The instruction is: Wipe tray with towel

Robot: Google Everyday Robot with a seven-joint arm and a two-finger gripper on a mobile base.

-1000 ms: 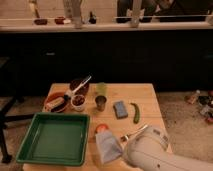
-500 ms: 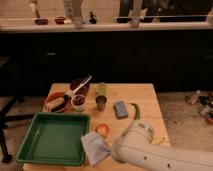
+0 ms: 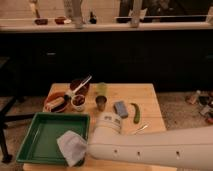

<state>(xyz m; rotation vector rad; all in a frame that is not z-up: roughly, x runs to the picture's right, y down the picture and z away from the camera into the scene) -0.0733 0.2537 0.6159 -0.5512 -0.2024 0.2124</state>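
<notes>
The green tray lies at the front left of the wooden table. The pale grey-blue towel hangs over the tray's front right corner, partly over the rim. My gripper is at the end of the big white arm, which reaches in from the right. It is shut on the towel's right edge, and the wrist covers most of it.
Two reddish bowls and a small cup stand behind the tray. A green cup, a metal cup, a blue block and a green vegetable sit mid-table.
The arm has swung left with the towel, from the table's front middle to over the tray's right front corner. The small orange object is now hidden behind the arm.
</notes>
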